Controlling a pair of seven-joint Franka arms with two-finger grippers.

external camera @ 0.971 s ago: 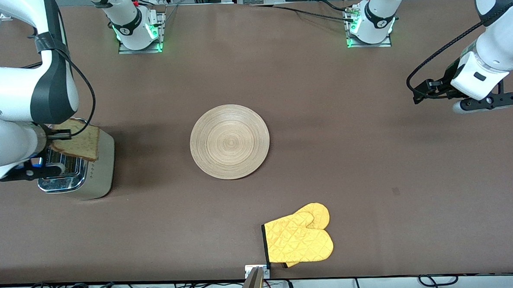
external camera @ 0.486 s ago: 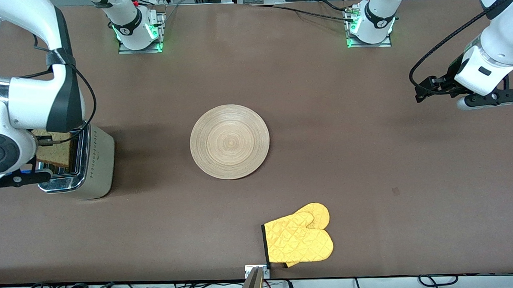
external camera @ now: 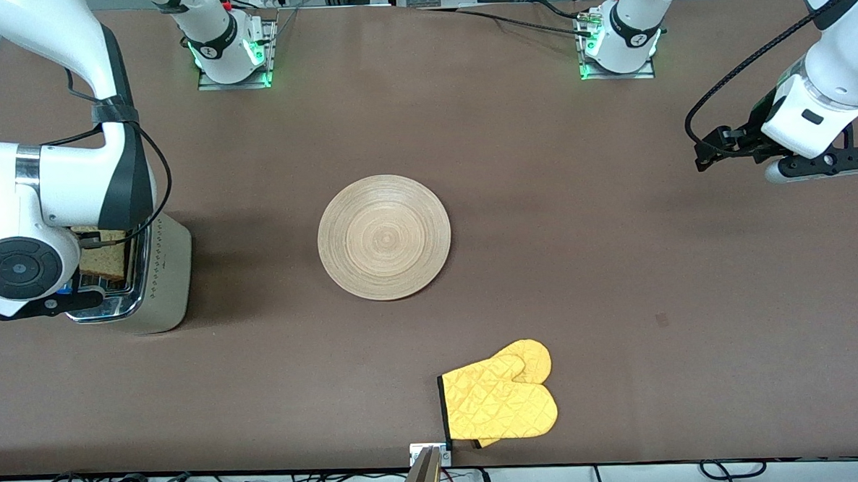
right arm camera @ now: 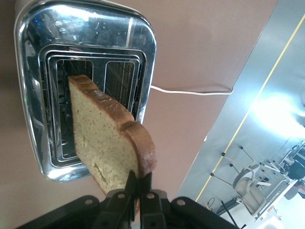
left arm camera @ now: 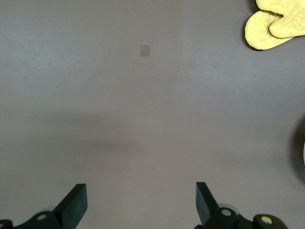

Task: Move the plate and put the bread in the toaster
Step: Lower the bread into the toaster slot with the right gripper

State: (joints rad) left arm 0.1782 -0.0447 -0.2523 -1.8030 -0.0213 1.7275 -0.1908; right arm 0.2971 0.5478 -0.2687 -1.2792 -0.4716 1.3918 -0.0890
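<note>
The toaster [external camera: 156,271] stands at the right arm's end of the table, its chrome two-slot top plain in the right wrist view [right arm camera: 86,57]. My right gripper [right arm camera: 139,183] is shut on the crust edge of the bread [right arm camera: 107,138] and holds the slice on edge over the toaster's slots; in the front view the bread [external camera: 102,259] shows partly under the wrist. The round light-wood plate [external camera: 384,236] lies bare at the table's middle. My left gripper [left arm camera: 140,202] is open and empty, held high over bare table at the left arm's end.
A yellow oven mitt [external camera: 501,402] lies near the table's front edge, nearer the camera than the plate; it also shows in the left wrist view [left arm camera: 276,21]. The toaster's white cord [right arm camera: 190,91] runs across the table beside it.
My right gripper has turned the bread from tilted flat to on edge and lowered it over the toaster's slots. The left arm has drawn slightly up and toward its end.
</note>
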